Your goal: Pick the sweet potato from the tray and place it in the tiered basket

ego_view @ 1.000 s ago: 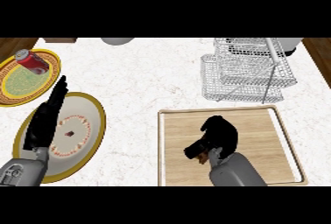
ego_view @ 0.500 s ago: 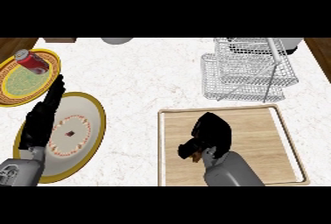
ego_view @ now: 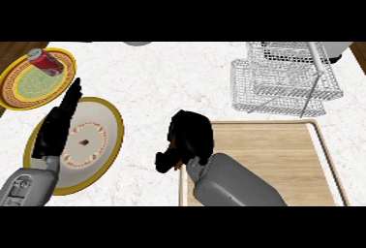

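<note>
Right hand [ego_view: 187, 139] is curled tight round sth, prob. the sweet potato [ego_view: 172, 140]; only a brown sliver shows at the hand's left side. Tray [ego_view: 286, 160] lies just right of it and the hand overhangs its left rim. Tiered basket [ego_view: 286, 92] is up-right, well apart, w/ no potato inside. Pick looks done; carry & drop-off remain. Left hand [ego_view: 61, 121] rests flat, fingers straight, far left.

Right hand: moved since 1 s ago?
Yes. The right hand has shifted left across the tray, from its middle to its left edge.
</note>
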`<state>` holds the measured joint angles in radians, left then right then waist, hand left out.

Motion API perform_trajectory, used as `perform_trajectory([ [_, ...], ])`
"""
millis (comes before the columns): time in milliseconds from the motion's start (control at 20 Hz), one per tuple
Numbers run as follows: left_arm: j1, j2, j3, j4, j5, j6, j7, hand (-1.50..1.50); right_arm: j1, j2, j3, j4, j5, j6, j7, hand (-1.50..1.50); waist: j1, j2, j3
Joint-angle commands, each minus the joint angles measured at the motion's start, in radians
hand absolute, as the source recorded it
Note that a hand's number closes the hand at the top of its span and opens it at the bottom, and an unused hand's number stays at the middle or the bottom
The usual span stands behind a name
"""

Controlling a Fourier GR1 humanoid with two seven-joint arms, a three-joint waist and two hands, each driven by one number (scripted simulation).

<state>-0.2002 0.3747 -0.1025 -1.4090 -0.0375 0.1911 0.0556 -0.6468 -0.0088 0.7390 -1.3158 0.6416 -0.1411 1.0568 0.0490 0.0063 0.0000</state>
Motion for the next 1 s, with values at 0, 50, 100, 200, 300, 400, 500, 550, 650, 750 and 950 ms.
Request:
perform_trajectory([
  [0,-0.001,0.001,0.008,-0.007,-0.005,0.005,0.004,0.00,-0.105,0.008,-0.008,-0.006,0.034,-0.229,0.035,1.50,-0.002,-0.004,0.000],
  [50,-0.004,-0.030,-0.007,0.011,-0.028,0.040,0.004,0.00,-0.158,0.008,-0.016,-0.033,0.050,-0.240,0.082,1.50,-0.007,-0.006,0.000],
  [100,0.032,0.003,0.004,-0.012,0.000,-0.005,0.009,0.00,-0.189,0.008,-0.018,-0.026,0.104,-0.250,0.103,1.50,-0.006,-0.010,0.000],
  [200,-0.007,-0.003,0.020,0.035,-0.010,0.011,0.007,0.00,-0.248,0.008,-0.003,-0.044,0.176,-0.275,0.139,1.50,-0.025,-0.010,-0.001],
  [300,0.026,0.023,0.038,0.000,0.019,-0.026,0.006,0.00,-0.284,0.008,-0.050,-0.066,0.218,-0.255,0.161,1.50,-0.030,-0.014,-0.001],
  [400,0.026,-0.010,0.025,-0.005,-0.003,0.013,0.010,0.00,-0.360,0.008,-0.073,-0.057,0.259,-0.235,0.208,1.50,-0.030,-0.013,-0.001],
  [500,0.040,-0.004,0.037,0.010,0.000,0.003,-0.019,0.00,-0.391,0.008,-0.146,-0.098,0.295,-0.142,0.204,1.50,-0.048,-0.014,-0.001],
  [550,0.020,0.013,0.043,-0.034,0.004,-0.003,0.031,0.00,-0.394,0.008,-0.161,-0.070,0.329,-0.128,0.202,1.50,-0.046,-0.014,0.000],
  [650,0.057,0.008,0.047,-0.019,-0.004,0.001,0.004,0.00,-0.396,-0.036,-0.181,-0.100,0.365,-0.061,0.182,1.50,-0.052,-0.014,0.000],
  [750,0.057,0.010,0.051,-0.033,-0.004,-0.001,0.007,0.00,-0.420,-0.087,-0.227,-0.105,0.328,0.048,0.161,1.50,-0.055,-0.014,0.000],
  [950,0.091,-0.002,0.055,-0.022,-0.002,-0.019,-0.043,0.00,-0.498,-0.095,-0.367,-0.089,0.238,0.119,0.098,1.50,-0.046,-0.009,-0.001],
])
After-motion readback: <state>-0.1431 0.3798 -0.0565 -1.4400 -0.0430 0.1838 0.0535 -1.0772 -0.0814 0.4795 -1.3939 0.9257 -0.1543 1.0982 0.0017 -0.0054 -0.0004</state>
